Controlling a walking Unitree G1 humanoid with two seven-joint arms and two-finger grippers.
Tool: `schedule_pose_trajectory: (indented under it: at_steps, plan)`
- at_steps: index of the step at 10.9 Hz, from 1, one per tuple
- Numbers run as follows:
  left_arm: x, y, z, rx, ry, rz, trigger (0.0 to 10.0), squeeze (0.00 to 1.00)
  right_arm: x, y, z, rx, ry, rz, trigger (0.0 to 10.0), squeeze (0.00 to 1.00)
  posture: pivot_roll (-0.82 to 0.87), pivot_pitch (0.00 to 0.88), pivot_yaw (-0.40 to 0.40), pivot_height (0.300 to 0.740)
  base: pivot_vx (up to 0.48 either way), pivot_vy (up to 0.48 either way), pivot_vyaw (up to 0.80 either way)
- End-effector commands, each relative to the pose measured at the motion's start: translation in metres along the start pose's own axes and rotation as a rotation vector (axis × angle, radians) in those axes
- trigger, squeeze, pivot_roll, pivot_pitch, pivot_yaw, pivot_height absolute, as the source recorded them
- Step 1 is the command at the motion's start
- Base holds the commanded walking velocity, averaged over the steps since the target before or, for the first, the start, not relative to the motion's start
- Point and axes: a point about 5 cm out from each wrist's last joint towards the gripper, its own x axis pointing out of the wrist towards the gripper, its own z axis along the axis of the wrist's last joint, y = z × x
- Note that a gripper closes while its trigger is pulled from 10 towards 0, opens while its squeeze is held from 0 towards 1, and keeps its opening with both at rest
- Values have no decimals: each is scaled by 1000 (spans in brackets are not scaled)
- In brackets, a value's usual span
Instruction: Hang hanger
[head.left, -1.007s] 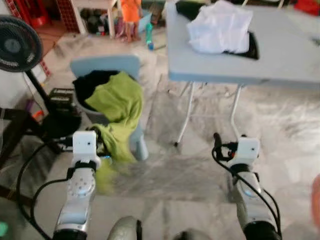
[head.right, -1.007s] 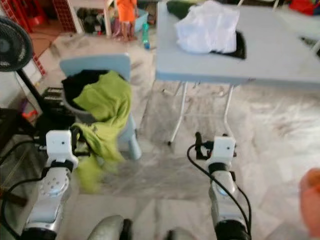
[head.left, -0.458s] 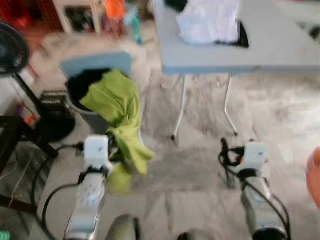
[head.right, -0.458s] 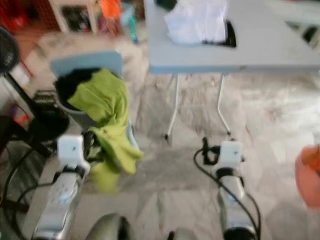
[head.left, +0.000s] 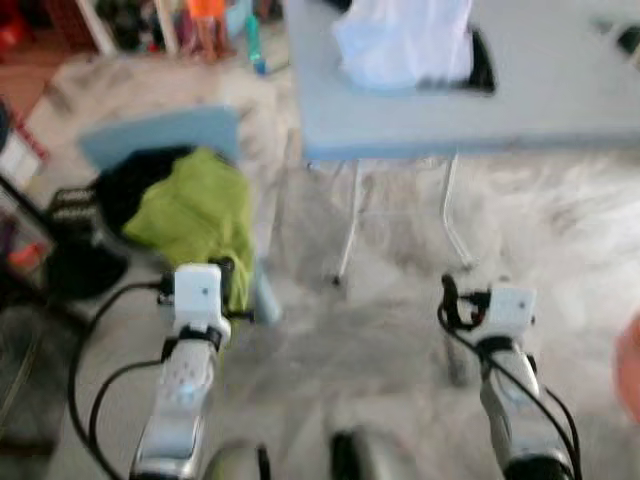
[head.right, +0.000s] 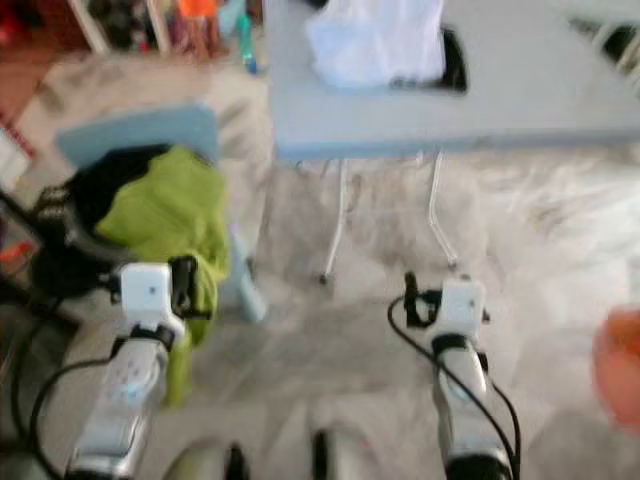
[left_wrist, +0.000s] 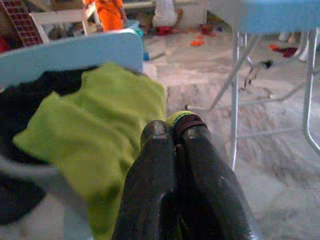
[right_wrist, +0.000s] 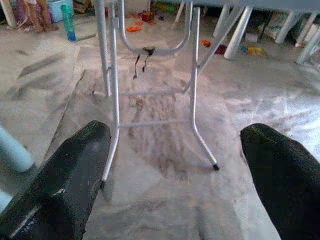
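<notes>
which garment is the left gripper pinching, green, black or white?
The green one: the left gripper is shut on its edge. The black one lies under it on the chair; the white one is on the table.

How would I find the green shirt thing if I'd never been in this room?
Look for the big grey folding table and go down to the pale blue chair on the floor beside it. The green cloth is draped over that chair on a black garment, the only bright lime thing there, pinched by the left gripper.
</notes>
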Motion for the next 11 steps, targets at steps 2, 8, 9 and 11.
schedule_pose_trajectory:
  at_steps: [2, 8, 9, 11]
  plan:
    - [-3, 5, 0, 22, 2, 3, 10000, 0, 0, 5, 0, 4, 5, 12, 10000, 0, 22, 213, -25, 740, 480, 0, -231]
    - [-4, -2, -1, 11, 20, -11, 10000, 0, 1, 9, 1, 5, 4, 27, 10000, 0, 20, 223, -26, 740, 160, 0, -800]
    - [-4, -3, -1, 24, 18, -15, 10000, 0, 0, 9, 1, 4, 4, 28, 10000, 0, 20, 227, -27, 740, 0, 0, 0]
    - [-5, -12, 3, 38, 1, -70, 10000, 0, 1, 11, 2, 5, 4, 36, 10000, 0, 22, 234, -30, 740, 0, 0, 0]
